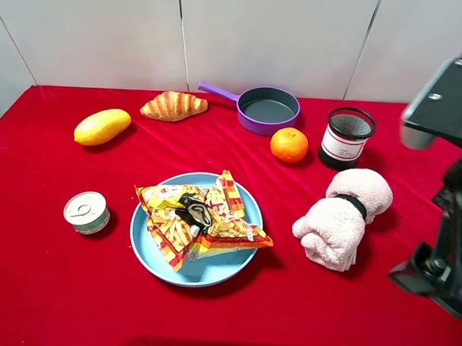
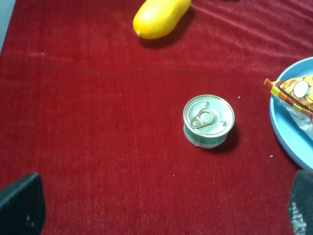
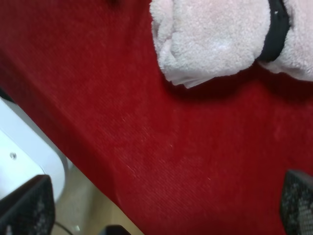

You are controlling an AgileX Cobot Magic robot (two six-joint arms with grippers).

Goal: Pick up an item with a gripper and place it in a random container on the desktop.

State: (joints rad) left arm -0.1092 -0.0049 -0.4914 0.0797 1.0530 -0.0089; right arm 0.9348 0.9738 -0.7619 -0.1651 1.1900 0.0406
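Note:
The snack bag [image 1: 200, 219], crinkly yellow-orange-red with a black cartoon face, lies in the light-blue plate [image 1: 212, 269] on the red desktop [image 1: 75, 297]. One corner of the bag [image 2: 296, 93] and the plate's rim [image 2: 288, 139] show in the left wrist view. My left gripper [image 2: 160, 210] is open and empty, above bare cloth near a small tin can [image 2: 209, 120]; it is out of the exterior view. My right gripper [image 3: 161, 205] is open and empty, above the cloth at the table's edge beside a rolled towel [image 3: 215, 39].
A mango [image 1: 102, 127], a croissant [image 1: 173, 106], a purple handled pan [image 1: 267, 110], an orange [image 1: 289, 145] and a black mesh cup [image 1: 346, 137] stand along the back. The tin can [image 1: 86, 212] sits left of the plate, the towel [image 1: 342, 219] right of it. My right arm [image 1: 440, 264] stands at the right edge.

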